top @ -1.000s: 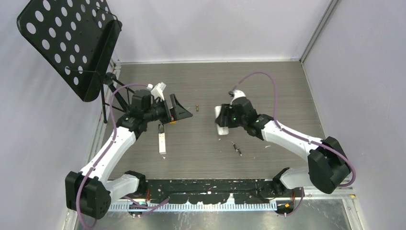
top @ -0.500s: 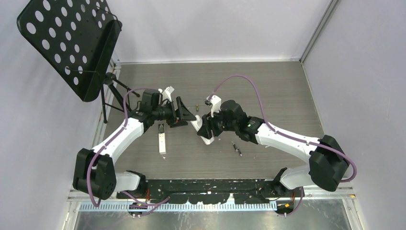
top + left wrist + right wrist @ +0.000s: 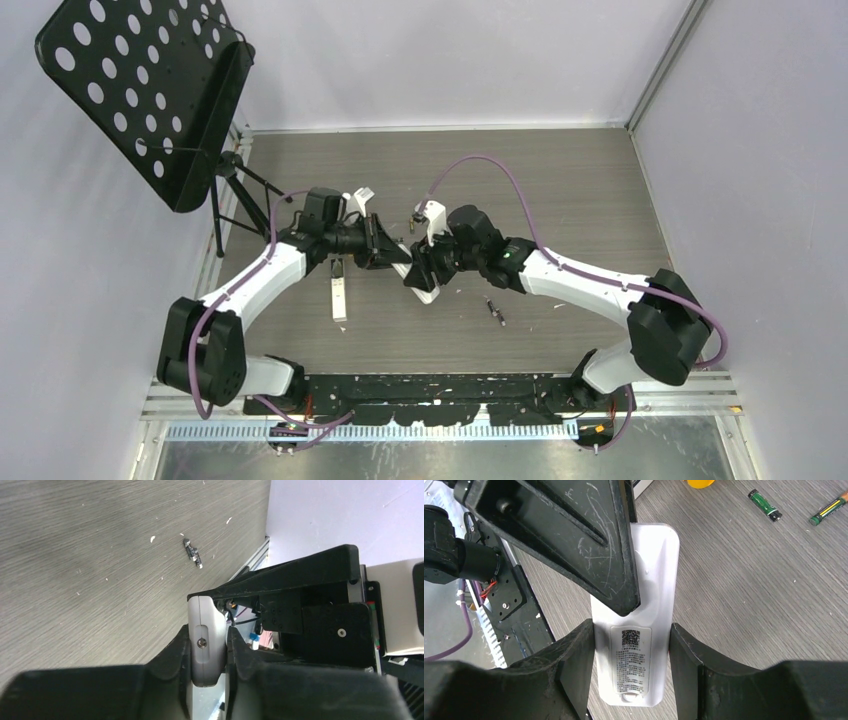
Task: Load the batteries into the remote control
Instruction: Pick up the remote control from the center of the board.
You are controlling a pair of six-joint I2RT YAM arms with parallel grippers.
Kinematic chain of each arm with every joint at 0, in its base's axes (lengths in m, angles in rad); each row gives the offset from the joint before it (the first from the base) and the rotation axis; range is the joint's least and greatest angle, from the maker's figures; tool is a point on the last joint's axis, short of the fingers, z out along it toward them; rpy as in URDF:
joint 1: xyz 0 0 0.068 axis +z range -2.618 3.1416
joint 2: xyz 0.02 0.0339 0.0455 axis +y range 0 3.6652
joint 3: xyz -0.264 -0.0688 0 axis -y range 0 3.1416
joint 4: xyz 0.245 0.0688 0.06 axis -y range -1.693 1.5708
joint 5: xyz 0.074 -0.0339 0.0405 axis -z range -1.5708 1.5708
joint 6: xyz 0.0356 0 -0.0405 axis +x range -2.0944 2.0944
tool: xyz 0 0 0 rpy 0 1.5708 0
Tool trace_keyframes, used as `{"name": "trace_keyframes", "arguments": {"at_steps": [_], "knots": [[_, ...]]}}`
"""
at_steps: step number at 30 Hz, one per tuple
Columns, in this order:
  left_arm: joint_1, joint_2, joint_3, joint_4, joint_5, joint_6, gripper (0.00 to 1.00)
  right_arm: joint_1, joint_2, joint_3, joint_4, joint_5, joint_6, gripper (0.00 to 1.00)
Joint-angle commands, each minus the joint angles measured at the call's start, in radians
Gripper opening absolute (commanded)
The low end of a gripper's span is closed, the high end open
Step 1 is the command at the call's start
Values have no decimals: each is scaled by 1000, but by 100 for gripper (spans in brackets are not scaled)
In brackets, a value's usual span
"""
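Note:
The white remote control (image 3: 427, 292) hangs above the table's middle with both grippers on it. My right gripper (image 3: 631, 630) is shut on its labelled end (image 3: 634, 665), one finger on each long edge. My left gripper (image 3: 207, 640) is shut on the other end (image 3: 204, 647), pinching its broad faces. In the top view the left gripper (image 3: 395, 255) and the right gripper (image 3: 420, 275) meet tip to tip. Two batteries (image 3: 764, 504) (image 3: 829, 510) lie on the table beyond the remote. Two more batteries lie to the right of the grippers, also showing as small dark batteries (image 3: 192, 553).
A second white remote-like piece (image 3: 340, 297) lies flat under the left arm. A black perforated music stand (image 3: 140, 90) rises at the back left on a tripod. An orange object (image 3: 701, 482) peeks in at the top edge of the right wrist view. Walls close in on three sides.
The right arm carried the remote leftward and the left arm swung right to meet it. The left gripper went from open to shut on the remote's free end.

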Motion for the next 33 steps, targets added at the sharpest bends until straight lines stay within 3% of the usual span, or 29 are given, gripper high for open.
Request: {"name": "trace_keyframes", "arguments": {"at_steps": [1, 3, 5, 6, 9, 13, 16, 21, 25, 33], "knots": [[-3, 11, -10, 58, 40, -15, 0, 6, -3, 39, 57, -31, -31, 25], [-3, 7, -28, 96, 27, -19, 0, 6, 0, 48, 29, -29, -26, 42], [-3, -4, -51, 150, 3, -23, 0, 3, -2, 46, 13, 10, 14, 71], [-3, -12, -63, 178, -22, -27, 0, -1, -6, 37, 16, 17, 48, 81], [-3, -40, -103, 273, -89, -38, 0, -21, -32, 1, 25, 59, 170, 86], [-19, -73, -160, 407, -197, -42, 0, -102, -70, -46, 11, 137, 435, 85], [-49, -69, -183, 484, -273, -38, 0, -172, -86, -113, 59, 171, 658, 70], [-111, -14, -210, 596, -366, -38, 0, -187, -63, -213, 230, 180, 942, 48], [-132, 26, -255, 717, -391, -73, 0, -187, -9, -245, 322, 168, 1049, 32], [-159, 44, -319, 748, -455, -72, 0, -187, 8, -267, 265, 213, 1079, 33]]}}
